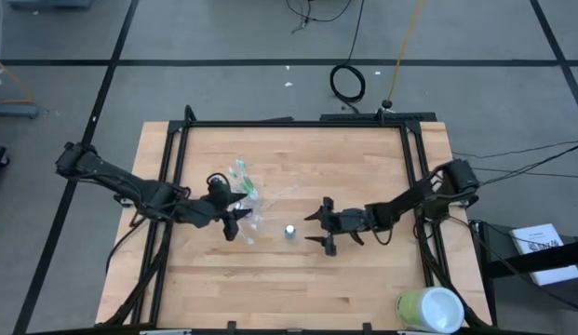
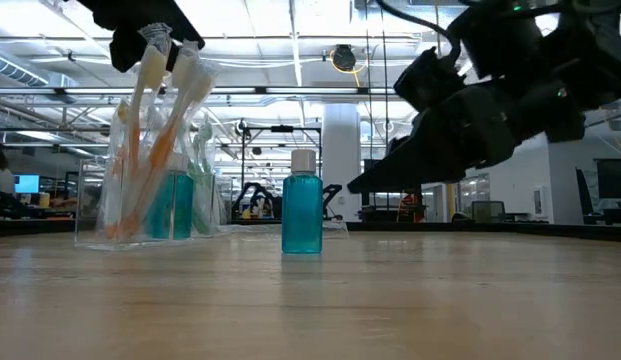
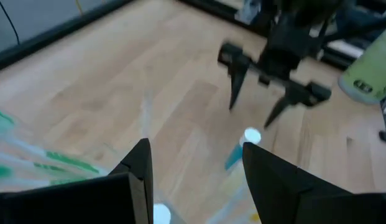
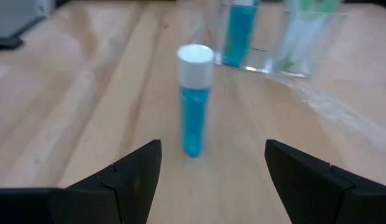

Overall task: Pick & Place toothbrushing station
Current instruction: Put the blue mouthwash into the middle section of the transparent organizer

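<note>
- We see a blue tube [image 1: 290, 231] standing upright on the worktop [image 1: 363, 158], just beside the clear cup [image 1: 248, 207].
- Our right claw [image 1: 318, 227] gapes open near that tube.
- Our left claw [image 1: 240, 215] hovers part open above the cup's toothbrushes [image 2: 160, 120].

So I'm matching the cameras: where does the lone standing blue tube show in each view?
High view: blue tube, mid-table, just before the right claw.
Low view: centre, upright.
Left wrist view: white cap, under the far claw.
Right wrist view: centre.
Shared landmark: the clear cup of toothbrushes.
</note>
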### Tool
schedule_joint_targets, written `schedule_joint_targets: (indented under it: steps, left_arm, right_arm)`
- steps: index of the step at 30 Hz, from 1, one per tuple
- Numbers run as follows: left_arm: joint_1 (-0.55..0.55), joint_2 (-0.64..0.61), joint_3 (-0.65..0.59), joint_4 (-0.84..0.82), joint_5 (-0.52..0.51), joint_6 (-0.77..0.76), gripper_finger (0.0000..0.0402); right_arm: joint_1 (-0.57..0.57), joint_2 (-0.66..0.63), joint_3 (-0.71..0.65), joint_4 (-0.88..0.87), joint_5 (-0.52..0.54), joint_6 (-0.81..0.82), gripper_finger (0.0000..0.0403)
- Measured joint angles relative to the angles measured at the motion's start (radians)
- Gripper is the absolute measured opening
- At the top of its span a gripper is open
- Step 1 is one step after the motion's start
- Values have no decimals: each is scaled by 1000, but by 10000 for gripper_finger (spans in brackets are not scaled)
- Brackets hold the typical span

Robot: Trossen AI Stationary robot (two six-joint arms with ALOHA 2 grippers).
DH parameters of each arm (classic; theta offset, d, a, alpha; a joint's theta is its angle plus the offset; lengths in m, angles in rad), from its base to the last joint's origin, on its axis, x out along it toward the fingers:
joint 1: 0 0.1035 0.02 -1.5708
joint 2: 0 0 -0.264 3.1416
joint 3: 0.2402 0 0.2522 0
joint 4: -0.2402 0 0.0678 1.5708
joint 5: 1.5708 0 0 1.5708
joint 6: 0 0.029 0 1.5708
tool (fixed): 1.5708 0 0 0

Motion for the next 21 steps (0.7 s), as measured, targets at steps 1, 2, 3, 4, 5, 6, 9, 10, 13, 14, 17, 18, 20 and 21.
schedule_joint_targets:
  steps: [1, 2, 3, 4, 5, 6, 9, 10, 13, 14, 17, 18, 20, 21]
  left_arm:
    - [0, -10, 0, 1, -7, 3, 168]
    - [0, -21, 0, 1, -12, 3, 168]
    - [0, -30, 0, 1, -17, 4, 168]
    - [0, -35, 0, 7, -21, 5, 168]
    - [0, -39, 0, 17, -24, 5, 168]
    - [1, -40, 0, 25, -30, 10, 168]
    - [1, -43, 0, 75, -36, 48, 168]
    - [1, -43, 0, 90, -36, 61, 168]
    - [0, -42, 0, 117, -36, 88, 168]
    - [0, -42, -1, 121, -36, 93, 168]
    - [2, -42, -1, 129, -37, 100, 168]
    - [2, -42, -1, 130, -37, 100, 168]
    - [2, -42, -1, 133, -37, 98, 168]
    - [2, -42, -1, 133, -40, 94, 168]
  right_arm:
    - [-2, 20, 6, 26, -20, 5, 279]
    - [-3, 36, 11, 37, -44, 13, 279]
    - [-6, 53, 19, 43, -65, 20, 279]
    - [-7, 72, 33, 46, -84, 30, 279]
    - [-9, 91, 49, 53, -95, 37, 279]
    - [-9, 106, 60, 53, -96, 40, 279]
    - [-11, 166, 96, 60, -94, 24, 279]
    - [-12, 181, 104, 59, -94, 15, 279]
    - [-19, 227, 138, 62, -94, 12, 279]
    - [-21, 237, 146, 62, -93, 11, 279]
    - [-30, 258, 169, 59, -93, 9, 279]
    - [-32, 264, 175, 62, -93, 9, 279]
    - [-33, 271, 184, 60, -92, 9, 276]
    - [-33, 271, 185, 59, -92, 6, 273]
